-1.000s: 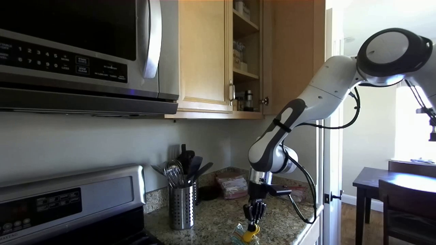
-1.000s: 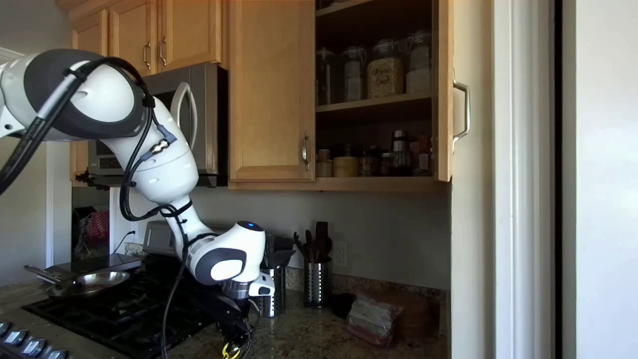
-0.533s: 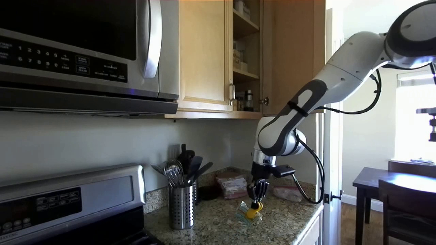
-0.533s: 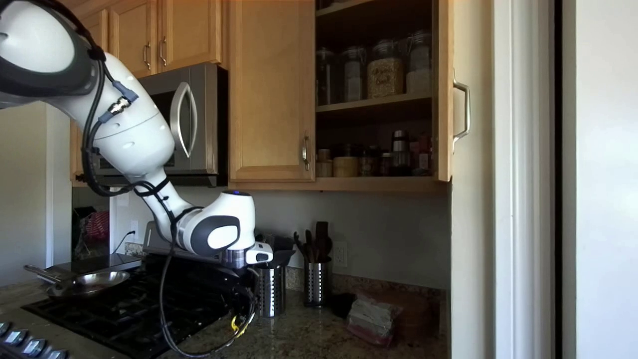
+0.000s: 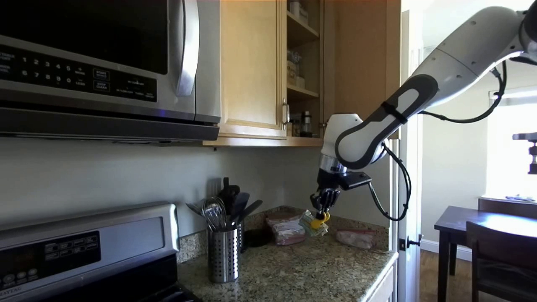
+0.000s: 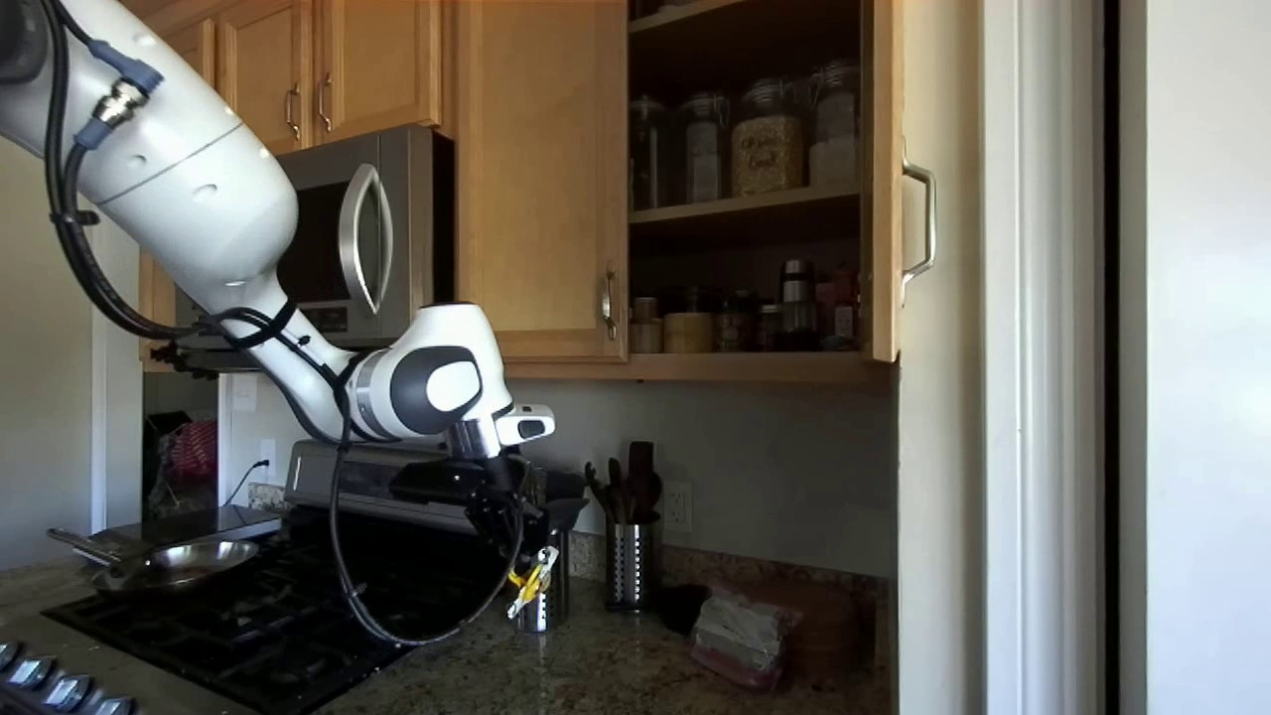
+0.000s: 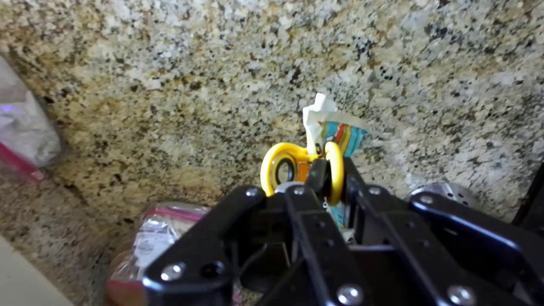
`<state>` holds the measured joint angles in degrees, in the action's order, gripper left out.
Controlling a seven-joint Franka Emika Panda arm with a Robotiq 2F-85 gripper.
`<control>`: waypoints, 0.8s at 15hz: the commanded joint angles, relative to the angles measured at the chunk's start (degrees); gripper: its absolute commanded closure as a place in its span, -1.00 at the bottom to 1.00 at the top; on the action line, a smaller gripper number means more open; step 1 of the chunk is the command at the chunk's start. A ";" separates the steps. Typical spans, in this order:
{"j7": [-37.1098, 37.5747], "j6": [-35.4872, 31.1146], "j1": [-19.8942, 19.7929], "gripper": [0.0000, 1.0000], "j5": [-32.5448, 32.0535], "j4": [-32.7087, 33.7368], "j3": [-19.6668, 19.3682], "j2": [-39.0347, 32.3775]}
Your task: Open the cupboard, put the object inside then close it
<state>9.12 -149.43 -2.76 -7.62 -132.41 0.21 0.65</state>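
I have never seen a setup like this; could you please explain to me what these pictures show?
The machine is a white and grey robot arm that ends in a black gripper. Two pictures come from cameras standing apart from it; the third is taken from its wrist, looking down past the gripper. On the speckled countertop stand perforated metal utensil holders, and plastic bags lie near the wall. Above, the wooden cupboard has one door open, with jars visible on its shelves. The gripper is shut on a yellow looped thing, perhaps a clip, and a striped packet seems attached to it; both are held above the countertop, outside the cupboard.
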 commanded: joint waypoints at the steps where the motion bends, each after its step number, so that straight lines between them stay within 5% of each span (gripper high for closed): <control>1: 7.80 2.97 -0.33 0.87 -7.25 -0.61 -0.66 5.20; 12: 16.34 12.99 -4.71 0.88 -14.41 8.29 0.70 12.47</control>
<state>22.88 -139.62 -6.25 -20.01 -125.84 0.03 11.70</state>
